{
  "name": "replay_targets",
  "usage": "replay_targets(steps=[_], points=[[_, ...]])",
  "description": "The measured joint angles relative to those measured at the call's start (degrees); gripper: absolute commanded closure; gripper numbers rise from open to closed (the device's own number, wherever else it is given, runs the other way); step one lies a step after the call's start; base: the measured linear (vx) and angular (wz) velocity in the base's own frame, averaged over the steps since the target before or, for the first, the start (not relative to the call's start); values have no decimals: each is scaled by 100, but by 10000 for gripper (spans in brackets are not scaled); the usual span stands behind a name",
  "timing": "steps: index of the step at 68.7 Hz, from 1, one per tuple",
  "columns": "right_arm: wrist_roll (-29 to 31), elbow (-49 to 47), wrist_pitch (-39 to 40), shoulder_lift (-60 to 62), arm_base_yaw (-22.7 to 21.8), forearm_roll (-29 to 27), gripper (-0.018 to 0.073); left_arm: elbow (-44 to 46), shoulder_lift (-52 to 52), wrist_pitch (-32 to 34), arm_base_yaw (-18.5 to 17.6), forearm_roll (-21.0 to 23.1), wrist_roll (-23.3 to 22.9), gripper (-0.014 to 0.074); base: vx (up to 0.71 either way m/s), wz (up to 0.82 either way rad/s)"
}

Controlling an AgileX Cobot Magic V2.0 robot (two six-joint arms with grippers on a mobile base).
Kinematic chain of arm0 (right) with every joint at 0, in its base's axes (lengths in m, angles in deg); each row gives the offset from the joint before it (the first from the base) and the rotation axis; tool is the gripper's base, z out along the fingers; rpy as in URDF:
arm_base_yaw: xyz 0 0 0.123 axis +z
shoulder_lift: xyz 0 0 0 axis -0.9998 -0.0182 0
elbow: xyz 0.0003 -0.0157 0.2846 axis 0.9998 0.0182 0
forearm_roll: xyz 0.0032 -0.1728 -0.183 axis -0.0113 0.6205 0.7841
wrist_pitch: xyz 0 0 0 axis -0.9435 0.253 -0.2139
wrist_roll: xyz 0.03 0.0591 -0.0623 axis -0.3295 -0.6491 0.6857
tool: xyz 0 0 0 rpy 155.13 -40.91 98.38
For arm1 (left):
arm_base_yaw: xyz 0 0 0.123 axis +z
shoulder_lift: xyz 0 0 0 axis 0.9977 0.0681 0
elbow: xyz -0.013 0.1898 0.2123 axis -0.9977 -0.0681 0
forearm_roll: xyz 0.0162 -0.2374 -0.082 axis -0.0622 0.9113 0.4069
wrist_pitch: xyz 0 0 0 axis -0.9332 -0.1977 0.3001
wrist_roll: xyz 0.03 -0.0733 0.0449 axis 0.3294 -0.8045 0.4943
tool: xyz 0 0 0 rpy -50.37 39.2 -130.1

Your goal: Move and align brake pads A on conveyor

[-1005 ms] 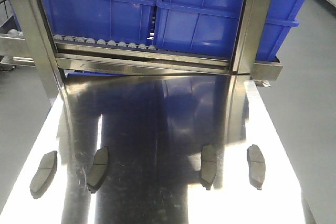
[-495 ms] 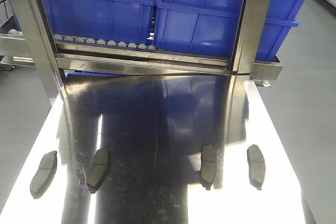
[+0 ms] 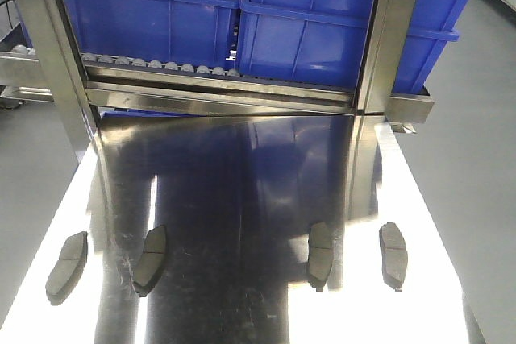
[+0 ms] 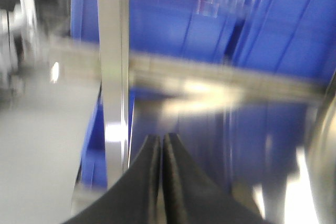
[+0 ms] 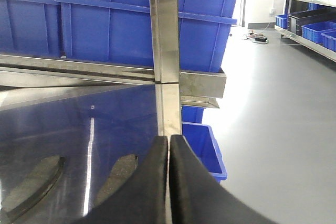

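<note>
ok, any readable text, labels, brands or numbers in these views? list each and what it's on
No text can be read in any view.
On the brake pads: no markings legible.
On the blue bins: front walls show no print.
On one bin in the left wrist view, a pale patch: possibly a label, too blurred to read.
</note>
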Motion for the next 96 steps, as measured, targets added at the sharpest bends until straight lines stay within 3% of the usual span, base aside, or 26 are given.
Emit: replay_targets(steps=[18, 43, 54, 74, 96], points=[[0, 0, 0, 0, 0, 0, 571, 626, 1591, -1735, 0, 8, 0, 602, 0, 0], [0, 0, 0, 0, 0, 0, 571, 657, 2171, -2214, 0, 18, 0, 584, 0, 0], [0, 0, 0, 0, 0, 0, 571, 698, 2314, -2370, 0, 18, 69, 465, 0, 0], [0, 0, -6, 0, 0, 0, 571, 779, 2692, -2401, 0, 18, 249, 127, 0, 0], [0, 0, -6, 0, 0, 0, 571, 1569, 3861, -2391, -13, 166, 326, 130, 0, 0]])
